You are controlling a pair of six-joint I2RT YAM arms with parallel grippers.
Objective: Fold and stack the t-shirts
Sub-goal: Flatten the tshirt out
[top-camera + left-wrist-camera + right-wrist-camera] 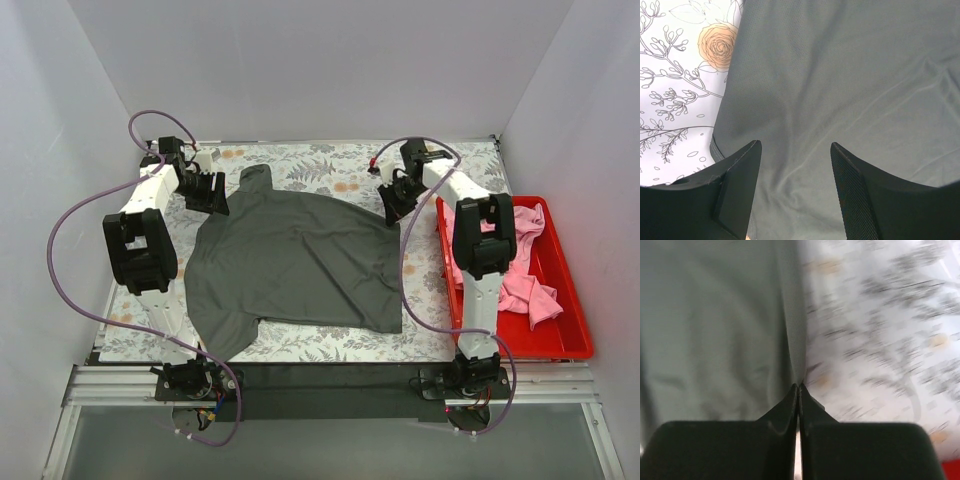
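Observation:
A large dark charcoal grey t-shirt (pixel 300 260) lies spread on the floral table cloth (pixel 330 165), with wrinkles. My left gripper (pixel 208 195) is open over the shirt's far left part; in the left wrist view the gripper (pixel 795 145) has grey cloth (pixel 840 75) between its spread fingers, near the shirt's left edge. My right gripper (pixel 393 212) is at the shirt's far right edge; in the blurred right wrist view the gripper (pixel 799 386) is shut with the shirt's edge (pixel 790 340) pinched at its tips. Pink t-shirts (pixel 525 265) lie crumpled in the red tray (pixel 575 340).
The red tray stands at the right side of the table, beside the right arm. White walls close in the back and both sides. Bare floral cloth (pixel 675 75) shows left of the shirt and to its right (pixel 880 330).

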